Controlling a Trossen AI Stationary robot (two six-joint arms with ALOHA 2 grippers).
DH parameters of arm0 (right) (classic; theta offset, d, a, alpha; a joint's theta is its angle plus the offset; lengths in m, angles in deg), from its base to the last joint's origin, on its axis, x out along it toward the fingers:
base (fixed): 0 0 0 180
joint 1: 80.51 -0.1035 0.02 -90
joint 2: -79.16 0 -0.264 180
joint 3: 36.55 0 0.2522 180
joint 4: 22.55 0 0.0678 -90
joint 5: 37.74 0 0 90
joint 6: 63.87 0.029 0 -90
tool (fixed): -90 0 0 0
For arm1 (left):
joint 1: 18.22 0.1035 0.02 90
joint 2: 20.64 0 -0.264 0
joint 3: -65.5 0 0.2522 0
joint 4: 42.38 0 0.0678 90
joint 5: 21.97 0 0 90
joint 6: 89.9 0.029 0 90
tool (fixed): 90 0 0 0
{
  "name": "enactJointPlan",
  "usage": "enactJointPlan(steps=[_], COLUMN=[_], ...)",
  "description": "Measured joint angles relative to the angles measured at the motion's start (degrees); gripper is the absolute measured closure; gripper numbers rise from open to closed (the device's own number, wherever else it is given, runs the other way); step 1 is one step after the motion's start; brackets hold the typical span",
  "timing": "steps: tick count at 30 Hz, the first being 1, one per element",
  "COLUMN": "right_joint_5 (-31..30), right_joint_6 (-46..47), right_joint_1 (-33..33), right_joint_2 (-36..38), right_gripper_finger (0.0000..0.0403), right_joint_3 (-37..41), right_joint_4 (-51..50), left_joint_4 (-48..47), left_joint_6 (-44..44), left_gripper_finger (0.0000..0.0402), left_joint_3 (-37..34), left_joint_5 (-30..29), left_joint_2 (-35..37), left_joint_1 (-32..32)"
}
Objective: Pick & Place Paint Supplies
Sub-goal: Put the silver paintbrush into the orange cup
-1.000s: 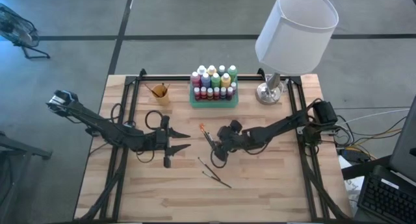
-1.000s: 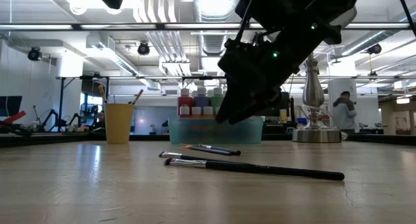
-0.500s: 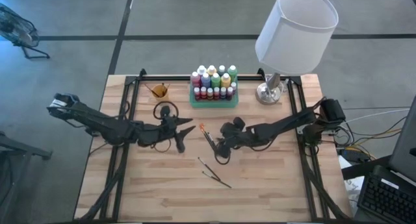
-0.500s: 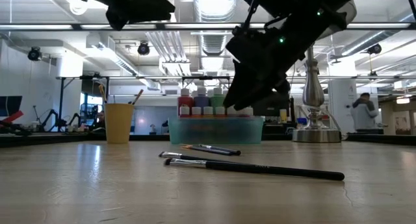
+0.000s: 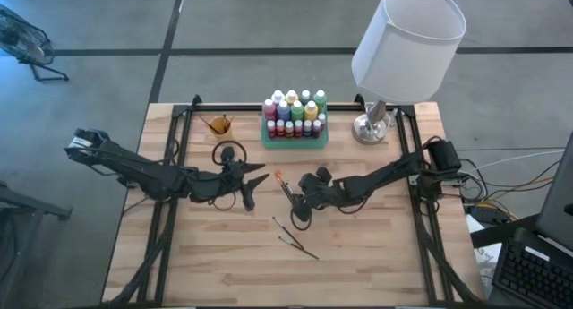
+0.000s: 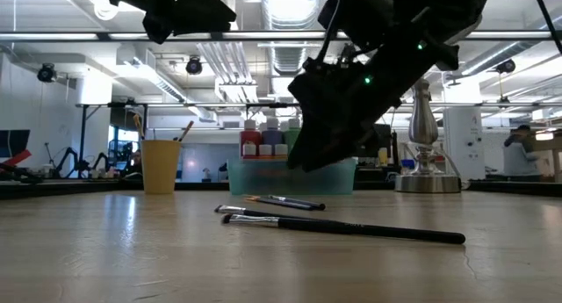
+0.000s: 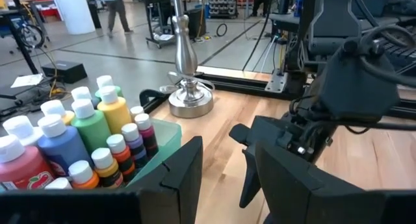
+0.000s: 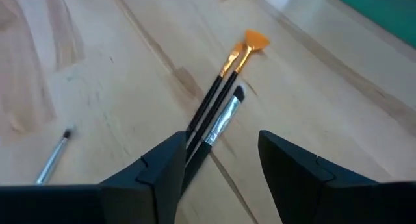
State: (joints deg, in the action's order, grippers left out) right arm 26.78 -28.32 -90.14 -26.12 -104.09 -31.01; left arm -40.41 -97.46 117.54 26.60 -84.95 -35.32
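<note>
Three dark-handled paintbrushes (image 5: pixel 284 187), two with orange tips (image 8: pixel 255 39), lie bunched on the table's middle. Two more brushes (image 5: pixel 288 227) (image 5: pixel 299 247) lie nearer the front edge. Paint bottles (image 5: pixel 294 112) stand in the green tray (image 5: pixel 295 142) at the back. My right gripper (image 5: pixel 298 215) hangs open, slanting down over the near ends of the bunched brushes (image 8: pixel 218 113), above the table in the low view (image 6: pixel 325 136). My left gripper (image 5: pixel 255 185) (image 7: pixel 221 165) is open and held high, pointing level toward the tray and the right arm.
An orange cup (image 5: pixel 220 127) holding brushes stands left of the tray. A lamp with a white shade (image 5: pixel 407 40) has its metal base (image 5: pixel 372 125) at the back right. Bare wood lies along the front edge. A person moves in the room beyond (image 6: pixel 527 149).
My left gripper has moved toward the far edge and turned level to face the tray, then kept still. My right gripper rose a little above the bunched brushes and came back down over them.
</note>
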Motion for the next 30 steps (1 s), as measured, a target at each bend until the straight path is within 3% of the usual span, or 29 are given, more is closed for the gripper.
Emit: enactJointPlan(steps=[7,14,21,30], right_joint_5=[0.0,-0.14,-1.83,-3.65], right_joint_6=[-0.44,-0.97,-0.11,-0.12], right_joint_1=[0.0,0.11,1.77,3.74], right_joint_2=[-0.47,5.79,13.53,23.63], right_gripper_finger=[0.0225,0.0238,0.024,0.0222], right_joint_3=[-0.02,0.01,1.01,6.61], right_joint_4=[-1.05,-14.42,-23.93,-26.3], left_joint_4=[-0.96,-10.4,-12.48,-23.83], left_joint_6=[-1.81,-5.05,-1.64,4.11], left_gripper_finger=[0.0255,0.0255,0.0255,0.0255], left_joint_3=[-0.04,1.56,4.54,14.43], left_joint_5=[0.33,2.82,7.85,15.05], left_joint_2=[0.01,-1.52,-9.34,-22.88], left_joint_1=[0.0,3.91,9.08,12.58])
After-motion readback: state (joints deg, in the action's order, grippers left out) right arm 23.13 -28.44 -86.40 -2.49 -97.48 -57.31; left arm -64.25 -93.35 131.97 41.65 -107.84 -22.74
